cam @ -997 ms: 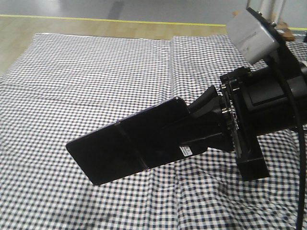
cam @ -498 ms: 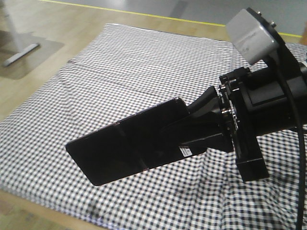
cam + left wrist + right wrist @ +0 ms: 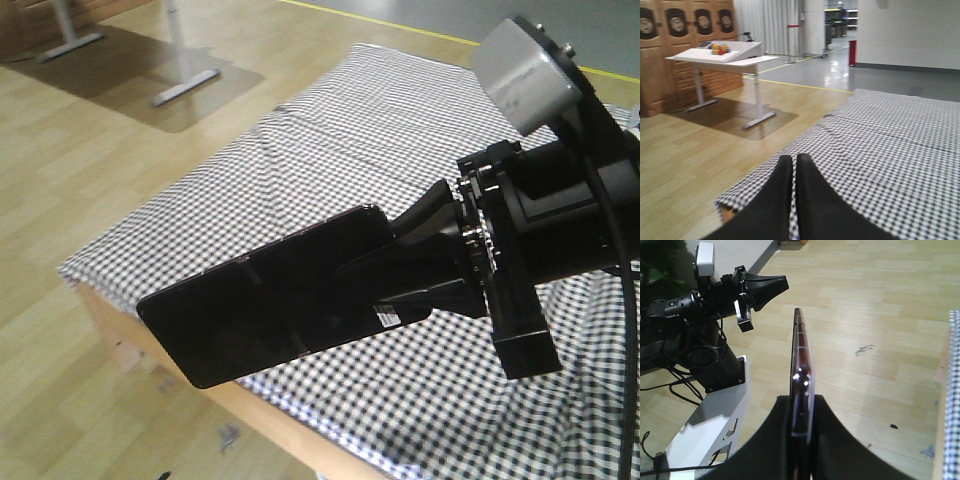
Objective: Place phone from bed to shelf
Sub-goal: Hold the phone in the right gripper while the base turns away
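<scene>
There it swings: the right end effector (image 3: 400, 280) stays clamped on the thin, glossy black creased phone (image 3: 265, 310), now past the gingham-covered wooden bed (image 3: 400, 130) edge, over the pale plank floor (image 3: 100, 170), the left end effector (image 3: 794, 172) pinched closed on nothing, so the shelf run looks under way.

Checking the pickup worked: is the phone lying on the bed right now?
No, the right gripper holds the phone up in the air, clear of the bed.

The thin black slab phone (image 3: 262, 308) looks glossy, its edge pinkish metal; the black-and-white checked bed (image 3: 400, 130) is wrinkled cloth; the pale floor (image 3: 90, 175) is smooth wood.
</scene>
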You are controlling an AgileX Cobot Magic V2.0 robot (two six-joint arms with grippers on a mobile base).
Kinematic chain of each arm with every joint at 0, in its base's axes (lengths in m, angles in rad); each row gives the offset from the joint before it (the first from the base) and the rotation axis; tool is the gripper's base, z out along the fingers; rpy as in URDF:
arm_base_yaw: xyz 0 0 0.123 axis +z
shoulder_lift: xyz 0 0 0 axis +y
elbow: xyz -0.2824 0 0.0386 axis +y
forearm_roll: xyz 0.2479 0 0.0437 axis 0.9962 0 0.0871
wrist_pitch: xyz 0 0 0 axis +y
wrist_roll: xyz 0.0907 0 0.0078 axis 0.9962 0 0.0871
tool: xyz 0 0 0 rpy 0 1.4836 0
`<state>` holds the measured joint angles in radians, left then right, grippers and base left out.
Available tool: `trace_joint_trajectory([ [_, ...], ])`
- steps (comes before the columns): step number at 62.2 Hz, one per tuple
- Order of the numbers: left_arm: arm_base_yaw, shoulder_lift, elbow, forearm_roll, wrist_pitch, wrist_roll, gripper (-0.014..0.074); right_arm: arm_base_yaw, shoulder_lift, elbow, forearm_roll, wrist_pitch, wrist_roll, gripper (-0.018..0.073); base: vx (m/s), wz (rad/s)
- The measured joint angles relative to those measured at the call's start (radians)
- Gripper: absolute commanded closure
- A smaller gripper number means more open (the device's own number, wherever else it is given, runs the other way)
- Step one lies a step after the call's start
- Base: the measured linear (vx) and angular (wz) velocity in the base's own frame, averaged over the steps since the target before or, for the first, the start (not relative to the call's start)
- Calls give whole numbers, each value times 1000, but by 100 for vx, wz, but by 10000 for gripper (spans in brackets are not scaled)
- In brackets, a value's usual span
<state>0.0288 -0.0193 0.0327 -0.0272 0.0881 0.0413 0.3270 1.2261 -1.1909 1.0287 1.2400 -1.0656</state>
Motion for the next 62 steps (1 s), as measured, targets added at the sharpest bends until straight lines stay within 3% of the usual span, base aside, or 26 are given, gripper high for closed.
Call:
trace_joint_trajectory([
  [62,0,0,0,0,0,0,595,0,0,0,0,0,0,561,-16,62],
])
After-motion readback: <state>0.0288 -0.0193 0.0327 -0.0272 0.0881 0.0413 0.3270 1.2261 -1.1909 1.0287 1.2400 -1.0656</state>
